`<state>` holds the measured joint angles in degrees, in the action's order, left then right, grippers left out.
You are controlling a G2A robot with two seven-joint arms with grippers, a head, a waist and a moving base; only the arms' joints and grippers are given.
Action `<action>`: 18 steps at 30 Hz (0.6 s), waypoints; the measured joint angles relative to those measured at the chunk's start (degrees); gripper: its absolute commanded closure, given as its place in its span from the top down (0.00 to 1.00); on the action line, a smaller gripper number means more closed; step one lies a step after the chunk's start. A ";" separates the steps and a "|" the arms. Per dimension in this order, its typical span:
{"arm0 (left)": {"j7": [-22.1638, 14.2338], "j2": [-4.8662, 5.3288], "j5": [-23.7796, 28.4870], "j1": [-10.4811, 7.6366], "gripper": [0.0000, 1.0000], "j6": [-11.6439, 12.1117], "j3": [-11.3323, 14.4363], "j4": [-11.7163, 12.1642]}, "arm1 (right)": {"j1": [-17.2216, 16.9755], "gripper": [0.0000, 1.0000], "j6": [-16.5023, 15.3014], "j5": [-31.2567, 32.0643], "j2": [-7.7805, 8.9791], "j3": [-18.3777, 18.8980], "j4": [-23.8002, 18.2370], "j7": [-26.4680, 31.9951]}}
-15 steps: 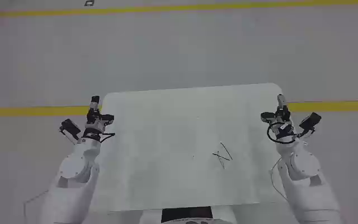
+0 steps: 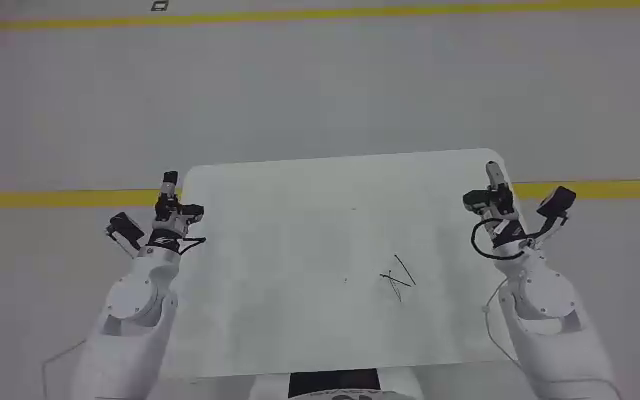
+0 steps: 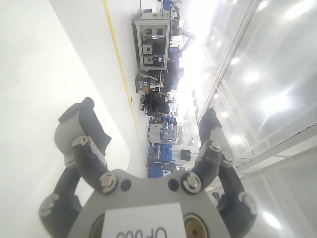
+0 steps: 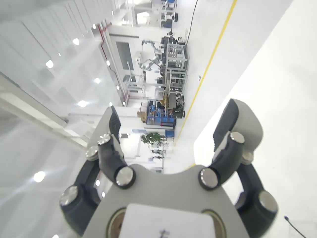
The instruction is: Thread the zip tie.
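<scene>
Thin black zip ties [image 2: 398, 277] lie crossed on the white table [image 2: 300, 260], right of its middle and toward the near edge. My left gripper [image 2: 170, 180] is at the table's left edge, far from the ties; in the left wrist view it [image 3: 148, 110] stands open and holds nothing. My right gripper [image 2: 492, 172] is at the table's right edge, behind and to the right of the ties; in the right wrist view it [image 4: 173, 110] is open and holds nothing. A zip tie's tip [image 4: 293, 225] shows near that view's corner.
A yellow floor line [image 2: 60, 198] runs behind the table on both sides, with another [image 2: 300, 16] farther back. Both wrist views look out past the table edge into a workshop with racks and machines.
My right gripper has risen a little and shifted slightly back and inward along the table's right edge. The left arm and the zip ties have not moved.
</scene>
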<state>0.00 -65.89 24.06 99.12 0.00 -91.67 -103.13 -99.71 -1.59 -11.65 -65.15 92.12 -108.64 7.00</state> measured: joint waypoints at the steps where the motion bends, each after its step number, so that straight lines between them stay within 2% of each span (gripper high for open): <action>1: 0.00 0.00 0.00 0.00 1.00 0.00 0.00 0.00 | 0.04 1.00 0.40 1.91 0.12 -0.03 -0.68 1.39; 6: 0.00 0.00 0.00 0.00 1.00 0.00 0.00 0.00 | 1.46 1.00 3.81 11.05 0.48 -2.23 -2.51 6.63; 18: 0.00 0.00 0.00 0.00 1.00 0.00 0.00 0.00 | 1.75 1.00 3.81 11.45 0.46 -2.59 -2.47 6.74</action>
<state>0.00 -65.89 24.06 99.12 0.00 -91.67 -103.13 -97.96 2.22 -0.20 -64.69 89.53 -111.10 13.74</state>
